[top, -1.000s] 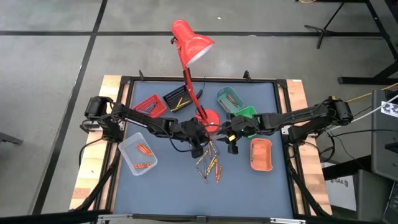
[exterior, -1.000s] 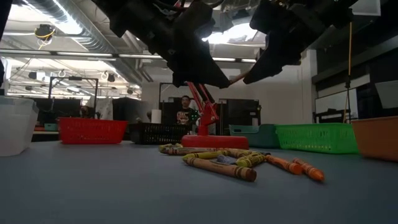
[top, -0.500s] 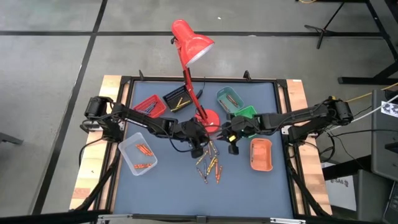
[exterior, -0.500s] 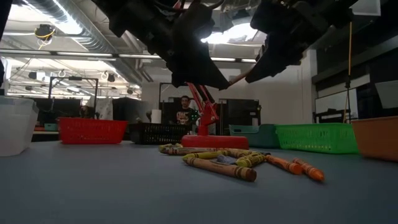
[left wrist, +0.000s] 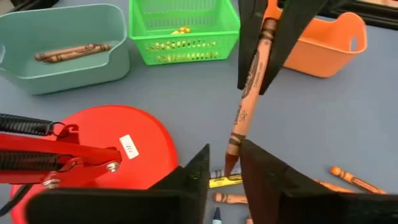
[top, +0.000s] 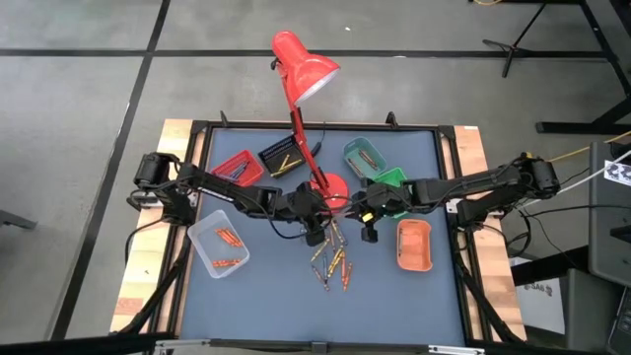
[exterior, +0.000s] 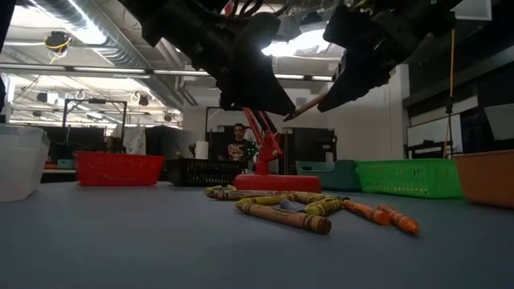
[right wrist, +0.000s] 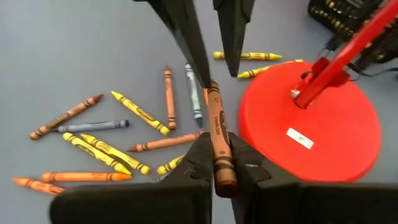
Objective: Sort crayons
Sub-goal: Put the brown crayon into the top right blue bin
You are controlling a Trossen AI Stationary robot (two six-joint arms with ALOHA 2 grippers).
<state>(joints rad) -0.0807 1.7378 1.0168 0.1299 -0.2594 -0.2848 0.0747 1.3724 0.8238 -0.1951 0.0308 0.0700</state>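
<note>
Red desk lamp (top: 304, 69); orange tray (top: 414, 245); green basket (exterior: 405, 177).

Two dark arms (top: 237, 194), tapered black fingers (right wrist: 186, 31)

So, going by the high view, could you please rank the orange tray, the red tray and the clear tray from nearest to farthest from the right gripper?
From the right gripper, above the table's middle:
1. Orange tray, just to its right.
2. Red tray, far left at the back.
3. Clear tray, far left at the front, slightly farther.
</note>
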